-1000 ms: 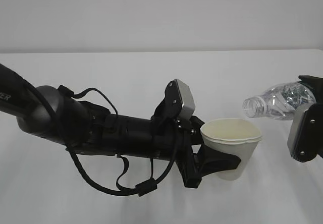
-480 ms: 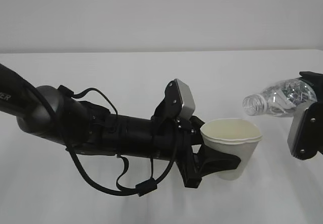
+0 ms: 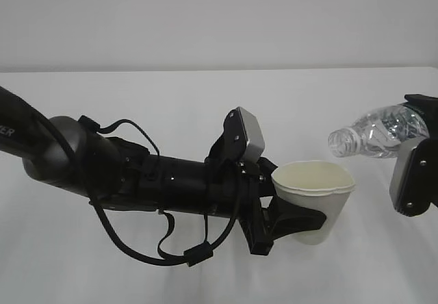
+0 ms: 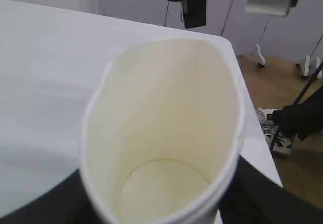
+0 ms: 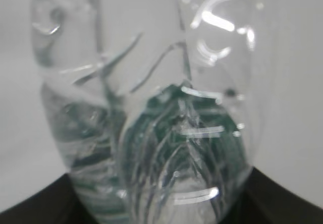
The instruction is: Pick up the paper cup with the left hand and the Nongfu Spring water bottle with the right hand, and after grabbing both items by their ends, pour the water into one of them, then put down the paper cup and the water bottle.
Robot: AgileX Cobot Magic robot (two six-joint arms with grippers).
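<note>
Right gripper (image 3: 419, 134) was clamped on the base end of the Nongfu Spring water bottle (image 3: 373, 134), which lay nearly horizontal with its open mouth pointing left, just above and right of the paper cup (image 3: 313, 194). Over the last second I had barely moved the bottle. My left gripper (image 3: 291, 215) held the cup upright by its lower wall, unmoved. Cup interior (image 4: 166, 148) looked dry; no water visible falling. Judgement: pour beginning, mouth already over the rim.
</note>
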